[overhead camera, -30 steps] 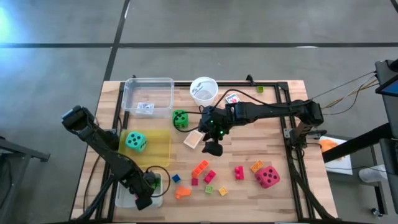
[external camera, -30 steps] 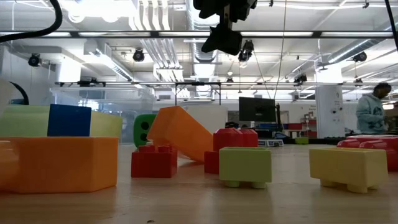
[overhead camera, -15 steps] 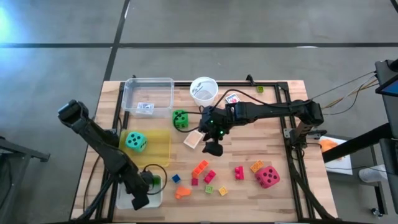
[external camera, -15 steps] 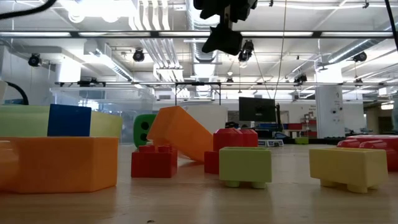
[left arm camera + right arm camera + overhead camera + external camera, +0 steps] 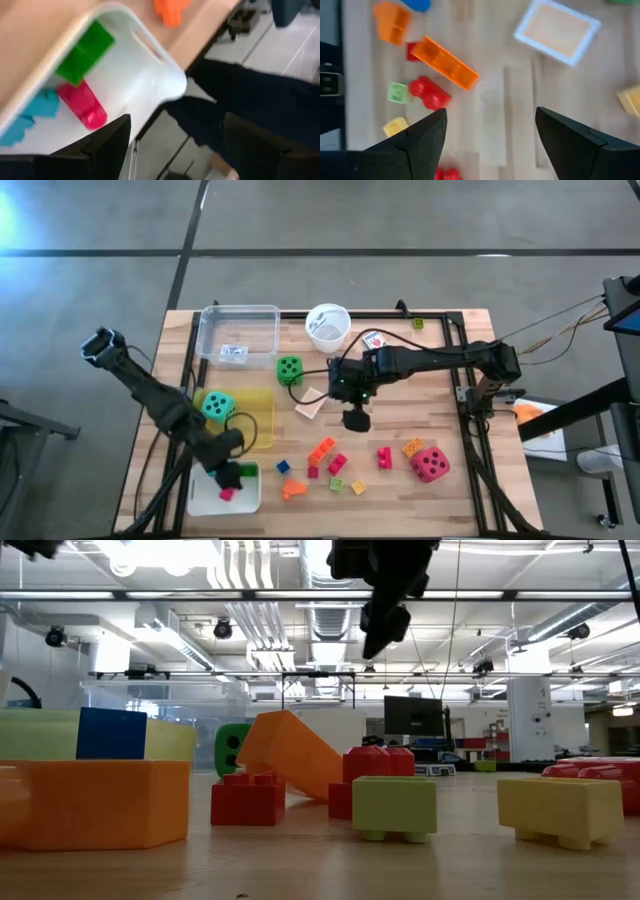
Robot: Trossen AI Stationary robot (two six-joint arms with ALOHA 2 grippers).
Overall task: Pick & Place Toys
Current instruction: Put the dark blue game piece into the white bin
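Observation:
My left gripper (image 5: 228,472) hangs open and empty over the white tray (image 5: 212,502) at the table's near left. In the left wrist view (image 5: 175,132) the tray holds a green block (image 5: 84,52), a red block (image 5: 82,102) and a teal block (image 5: 30,115). My right gripper (image 5: 355,418) is open and empty above the table's middle. Its wrist view (image 5: 490,127) looks down on a long orange block (image 5: 445,62), a red block (image 5: 427,93), a small green block (image 5: 397,92), a yellow block (image 5: 396,126) and a card pack (image 5: 557,32), all lying on the wood.
A teal die (image 5: 217,406) lies on the yellow tray (image 5: 255,425). A green die (image 5: 290,368), clear tray (image 5: 240,335) and white cup (image 5: 328,326) stand at the far side. A red die (image 5: 431,464) and loose blocks (image 5: 384,457) lie near the front.
My left gripper has risen off the white tray and drawn a little toward the far edge; a red block now shows in the tray where it stood. My right gripper has shifted slightly toward the table's right edge and turned about.

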